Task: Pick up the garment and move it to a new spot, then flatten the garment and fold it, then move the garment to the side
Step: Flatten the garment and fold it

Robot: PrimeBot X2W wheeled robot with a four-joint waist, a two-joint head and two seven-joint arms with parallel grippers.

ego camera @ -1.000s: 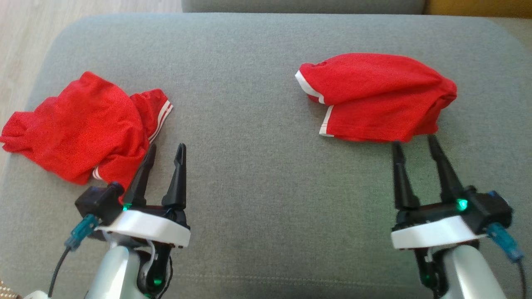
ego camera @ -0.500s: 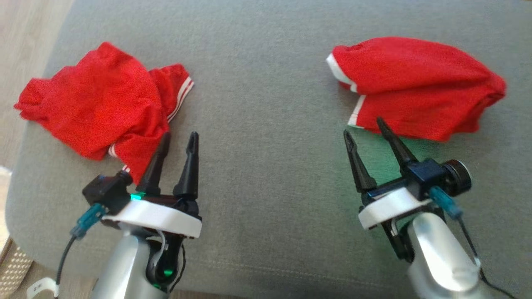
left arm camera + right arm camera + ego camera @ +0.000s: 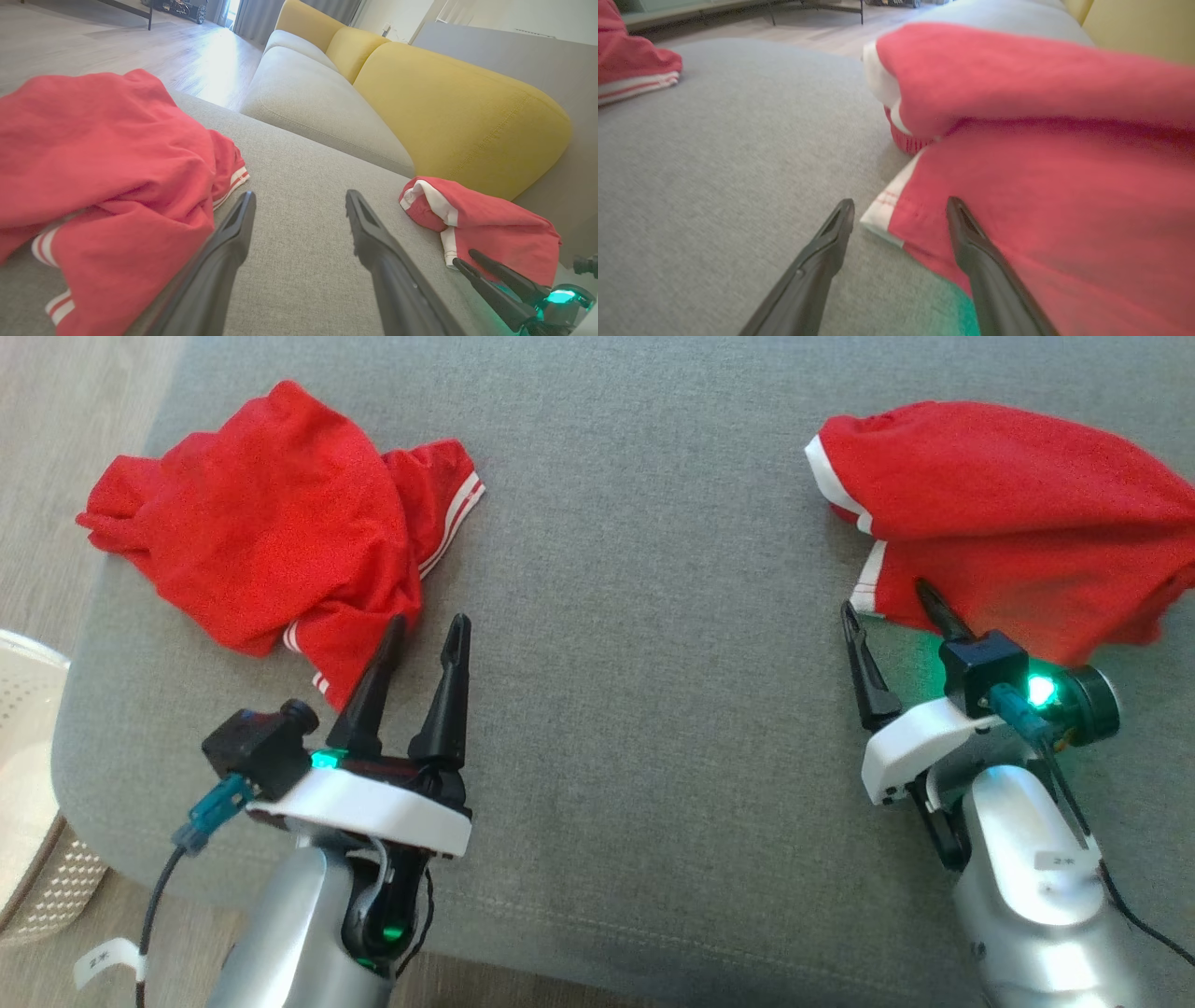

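Ahead of the right tool (image 3: 885, 597), on the grey cushion (image 3: 635, 616), lay the right garment (image 3: 1008, 495), a red bundle with white trim at its hem. The tool's jaws stood wide apart and held nothing. In the right wrist view its right finger (image 3: 971, 242) lay over the red cloth at the hem corner, its left finger over bare cushion, and the white-edged corner sat between the two. Whether either finger touched the cloth could not be told. The garment's upper fold rose beyond the fingertips and ran off to the tool's right.

Ahead and to the left of the left tool (image 3: 428, 621) lay the left garment (image 3: 261, 523), also red, crumpled, with thin white stripes along its hems. This tool too was fully spread and empty. Its left finger ran up just beside the nearest striped fold, too close to say whether they met, while its right finger pointed over bare cushion. The two garments lay well apart, with open grey fabric between them and between the tools.

Well beyond the left tool's tips, in its wrist view, a second grey seat ran back beside yellow backrests (image 3: 458, 107), and the right tool showed low at the right, against the right garment's near edge. Behind and to the left of the left tool, off the cushion's edge, stood a pale perforated basket (image 3: 23, 784) on the wooden floor (image 3: 56, 392).
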